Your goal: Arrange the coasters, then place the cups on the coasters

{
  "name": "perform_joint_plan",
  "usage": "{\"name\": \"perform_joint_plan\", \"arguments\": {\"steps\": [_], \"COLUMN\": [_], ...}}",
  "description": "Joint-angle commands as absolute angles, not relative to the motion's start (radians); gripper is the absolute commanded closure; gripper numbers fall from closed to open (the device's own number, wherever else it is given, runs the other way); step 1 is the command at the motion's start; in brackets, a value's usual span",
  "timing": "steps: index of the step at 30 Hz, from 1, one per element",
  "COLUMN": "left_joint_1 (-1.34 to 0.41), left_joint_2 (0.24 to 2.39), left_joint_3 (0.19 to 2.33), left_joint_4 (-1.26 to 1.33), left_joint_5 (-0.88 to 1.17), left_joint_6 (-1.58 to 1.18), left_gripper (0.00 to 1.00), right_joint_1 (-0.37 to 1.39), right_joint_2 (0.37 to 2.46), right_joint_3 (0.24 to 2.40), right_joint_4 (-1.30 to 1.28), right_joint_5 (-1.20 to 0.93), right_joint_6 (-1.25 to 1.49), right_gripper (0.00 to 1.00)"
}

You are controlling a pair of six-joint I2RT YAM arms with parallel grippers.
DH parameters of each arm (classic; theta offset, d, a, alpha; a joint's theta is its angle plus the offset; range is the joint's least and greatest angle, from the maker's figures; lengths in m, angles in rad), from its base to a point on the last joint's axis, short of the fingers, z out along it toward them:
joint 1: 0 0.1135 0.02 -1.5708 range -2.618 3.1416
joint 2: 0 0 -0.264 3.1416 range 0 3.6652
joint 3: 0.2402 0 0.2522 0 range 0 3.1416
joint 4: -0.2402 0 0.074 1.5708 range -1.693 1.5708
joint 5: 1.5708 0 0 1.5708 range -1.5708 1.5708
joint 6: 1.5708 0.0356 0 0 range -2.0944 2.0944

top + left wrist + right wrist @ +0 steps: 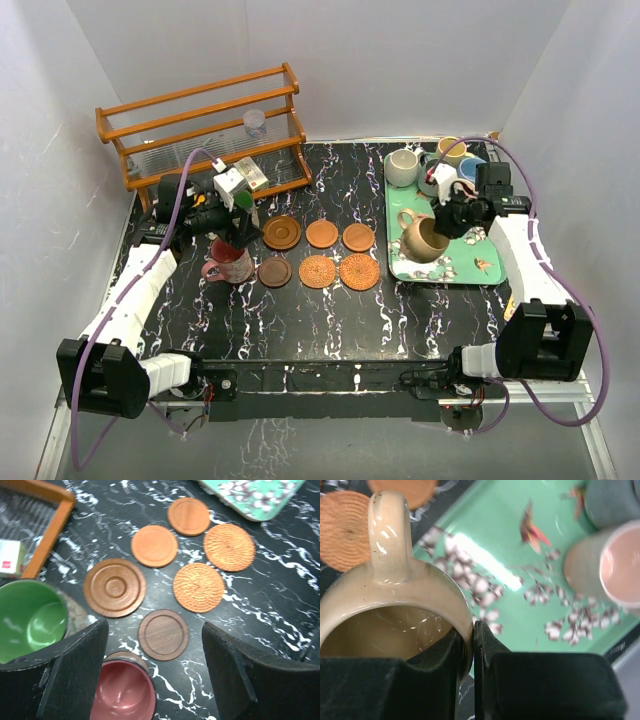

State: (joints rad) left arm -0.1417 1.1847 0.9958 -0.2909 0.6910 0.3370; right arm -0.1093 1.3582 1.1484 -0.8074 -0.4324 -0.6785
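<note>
The tan cup (395,595) sits over the near half of the green floral tray (482,268), at the right of the overhead frame. The right fingers (535,680) are clamped on its rim, one inside the cup and one outside, with the wall pinched between them. The handle points away from them, toward the top of the wrist view. The cup is raised off the tray.

Farther back on the tray stand the cream cup (402,167), yellow cup (452,150) and blue cup (470,166).

Left of the tray, six coasters (322,233) lie in two rows at the middle of the black marbled bench (300,320), close together. The two wicker coasters (359,271) are in the near row.

At the centre left, the left fingers (75,680) are spread wide and hold nothing. They hang above the bench, with the maroon cup (122,692) and green cup (30,622) at the lower left of that wrist view. A wooden rack (200,120) stands in the upper left.
</note>
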Motion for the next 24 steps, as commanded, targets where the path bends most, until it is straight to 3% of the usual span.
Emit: {"name": "perform_joint_plan", "arguments": {"steps": [1,13,24], "left_joint_1": [-0.147,-0.276,-0.424], "left_joint_2": [1.162,1.31,1.467], "left_joint_3": [0.999,1.165,1.294], "left_joint_4": [-0.337,-0.565,-0.444], "left_joint_5": [0.914,1.1,1.229], "left_joint_6": [0.392,0.663,0.64], "left_gripper": [0.27,0.31,0.27], "right_joint_1": [-0.022,0.327,0.462], "right_joint_2": [1.293,1.354,1.402], "right_joint_3": [1.217,1.403,1.479], "right_joint_4": [-0.745,-0.812,-0.849], "right_joint_5": [-0.646,-0.634,-0.65], "right_joint_6": [-0.749,-0.764,-0.765], "right_gripper": [1.0,1.0,1.0]}}
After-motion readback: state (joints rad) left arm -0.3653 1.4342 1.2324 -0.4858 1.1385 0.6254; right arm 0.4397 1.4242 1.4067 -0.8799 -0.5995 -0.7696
